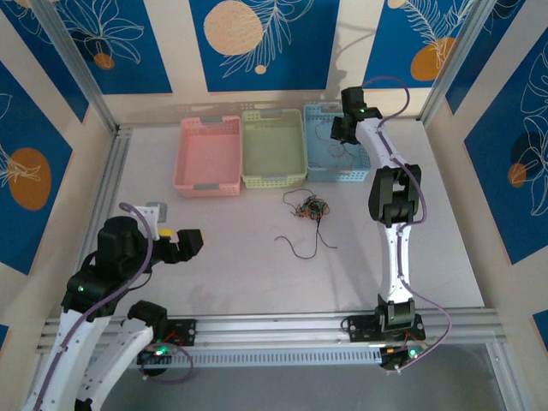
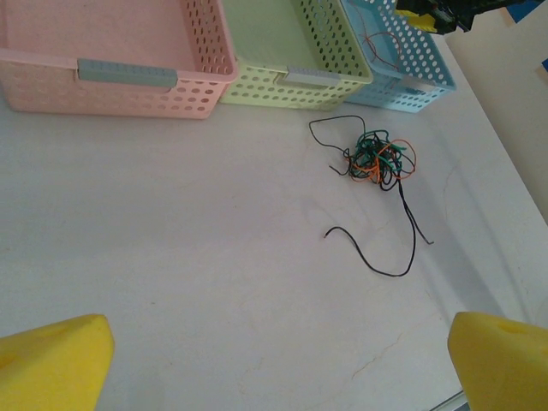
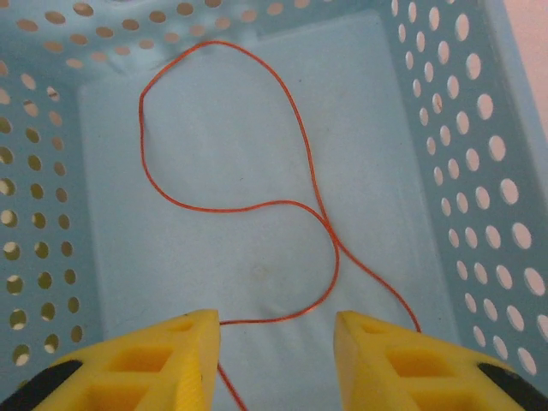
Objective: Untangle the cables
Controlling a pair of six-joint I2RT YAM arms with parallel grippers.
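Observation:
A tangle of green, orange, red and black cables (image 1: 308, 208) (image 2: 379, 160) lies on the table in front of the baskets. One black cable (image 1: 304, 248) (image 2: 385, 257) trails out of it toward the near side. A single orange cable (image 3: 291, 205) (image 2: 383, 44) lies looped on the floor of the blue basket (image 1: 325, 175) (image 3: 479, 171). My right gripper (image 1: 345, 128) (image 3: 276, 330) hangs over that basket, open, with the orange cable running past its left fingertip (image 3: 193, 338), not pinched. My left gripper (image 1: 184, 244) (image 2: 282, 360) is open wide above bare table at the near left, well short of the tangle.
A pink basket (image 1: 184, 145) (image 2: 128, 73) and a green basket (image 1: 272, 178) (image 2: 300, 77) stand side by side left of the blue one at the back. A small grey camera (image 1: 154, 208) sits on the left arm's wrist. Metal rails edge the table.

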